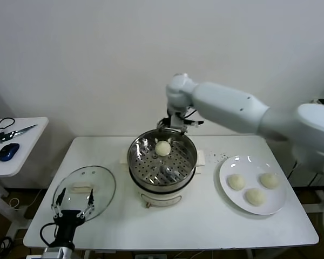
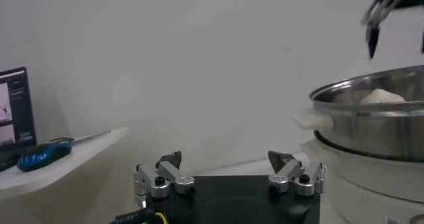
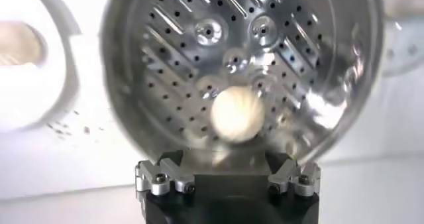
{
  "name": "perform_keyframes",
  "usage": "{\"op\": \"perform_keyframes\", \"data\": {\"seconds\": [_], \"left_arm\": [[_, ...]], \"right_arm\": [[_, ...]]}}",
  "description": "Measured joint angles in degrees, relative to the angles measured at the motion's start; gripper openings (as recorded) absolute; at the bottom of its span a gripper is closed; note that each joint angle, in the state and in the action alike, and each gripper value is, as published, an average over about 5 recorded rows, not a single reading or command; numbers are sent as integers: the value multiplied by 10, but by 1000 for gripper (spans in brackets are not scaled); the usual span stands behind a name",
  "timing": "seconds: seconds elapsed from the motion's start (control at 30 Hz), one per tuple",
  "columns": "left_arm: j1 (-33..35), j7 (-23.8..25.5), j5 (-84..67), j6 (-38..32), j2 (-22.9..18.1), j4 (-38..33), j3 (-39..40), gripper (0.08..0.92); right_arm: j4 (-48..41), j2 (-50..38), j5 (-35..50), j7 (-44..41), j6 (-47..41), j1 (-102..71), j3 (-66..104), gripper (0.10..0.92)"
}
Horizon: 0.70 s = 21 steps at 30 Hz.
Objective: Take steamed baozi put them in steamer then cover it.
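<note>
Head view: one baozi in steamer, three on plate.

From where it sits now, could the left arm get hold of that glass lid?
Probably yes. The left gripper waits open at the table's near edge, right beside the glass lid, whose white handle faces up with nothing lying on it or between them.

4 baozi, 1 steamer, 1 lid, 1 plate.
</note>
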Motion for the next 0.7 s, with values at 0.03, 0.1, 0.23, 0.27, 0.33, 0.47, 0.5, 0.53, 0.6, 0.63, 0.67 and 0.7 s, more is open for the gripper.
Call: {"op": "perform_keyframes", "data": {"seconds": [0.03,0.1,0.23,0.27,0.33,0.47,0.5,0.53,0.6,0.63,0.67,0.7], "left_arm": [[0,0,0,0,0,-1,1,823],[0,0,0,1,0,-2,3,823],[0,0,2,3,-2,-5,4,823],[0,0,2,3,-2,-5,5,823],[1,0,3,4,-3,-6,5,823],[3,0,4,5,-4,-8,4,823],[4,0,4,5,-5,-8,3,823],[5,0,4,6,-5,-9,3,823],[6,0,5,6,-5,-9,2,823],[7,0,5,6,-6,-9,1,823],[8,0,6,6,-7,-9,1,823],[9,0,6,6,-7,-9,1,823]], "right_arm": [[10,-18,27,2,-24,11,-16,823],[26,-54,79,5,-73,27,-42,823],[47,-123,161,9,-165,39,-77,823],[49,-139,175,10,-184,37,-82,823],[51,-167,196,9,-216,28,-87,823],[46,-207,214,5,-267,-14,-79,823],[43,-214,214,5,-277,-28,-72,823],[40,-220,214,5,-287,-43,-64,823],[32,-229,209,4,-304,-76,-44,823],[27,-232,205,5,-311,-95,-32,823],[22,-234,200,6,-317,-113,-19,823],[16,-235,195,6,-322,-131,-6,823]]}}
